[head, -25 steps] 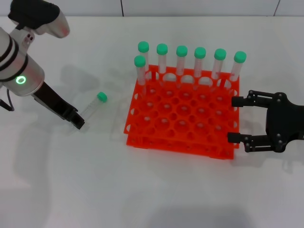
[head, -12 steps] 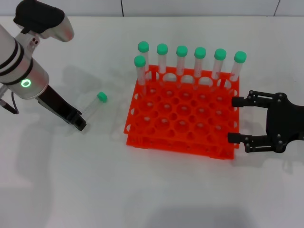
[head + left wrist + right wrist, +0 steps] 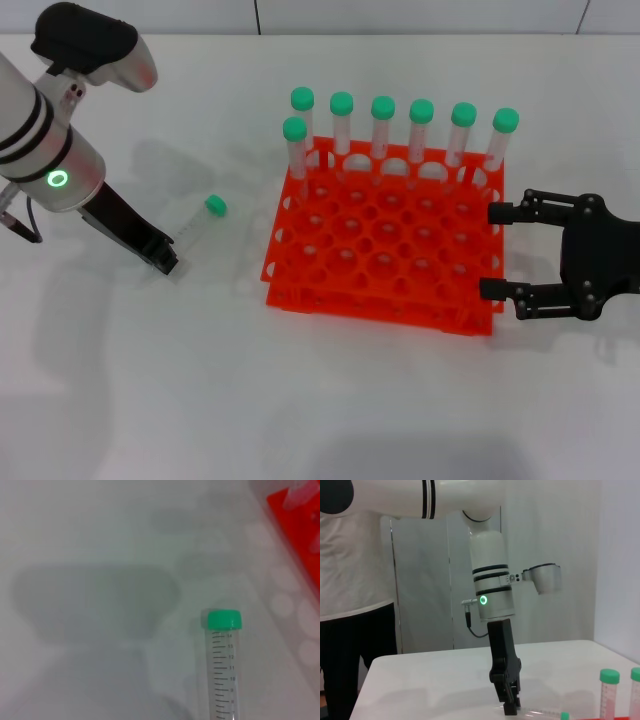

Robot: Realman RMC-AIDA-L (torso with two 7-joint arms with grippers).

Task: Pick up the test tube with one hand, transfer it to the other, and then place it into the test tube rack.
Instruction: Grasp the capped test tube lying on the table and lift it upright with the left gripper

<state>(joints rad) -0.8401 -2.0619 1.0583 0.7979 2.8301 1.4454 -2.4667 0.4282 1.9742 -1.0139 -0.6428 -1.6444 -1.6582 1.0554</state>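
Test tube [image 3: 197, 221] lying flat on the white worktop [image 3: 320, 400], green cap toward the rack, clear body slanting away toward the left gripper [image 3: 165, 262]; graduation marks along the body legible in the left wrist view [image 3: 223, 665]. Left gripper down at the tube's bottom end, tips at or just beside it, contact not clear; hard to tell how wide the fingers are, and nothing seen lifted in them. Silver-white left arm [image 3: 45, 150] with black bands and green-lit ring slanting up and away toward the far left corner. From the right wrist view, same gripper [image 3: 509, 700] standing nearly upright over the tube's end [image 3: 540, 713]. Bare strip of worktop between the tube's cap and the orange-red test tube rack [image 3: 385, 255], nothing lying in it. Seven green-capped tubes [image 3: 421, 135] upright in the rack: six along the far row, one more just in front at the far left corner; nearer holes unfilled. Right gripper [image 3: 492, 252] raised at the rack's right edge, fingers spread wide, holding nothing, tips higher than the rack's right wall, pointing toward it. Broad open worktop in front of the rack and to the near left, also behind the tube. Far edge of the worktop close behind the rack's back row. A person in white top and dark trousers [image 3: 350, 600] standing beyond the worktop, seen in the right wrist view.
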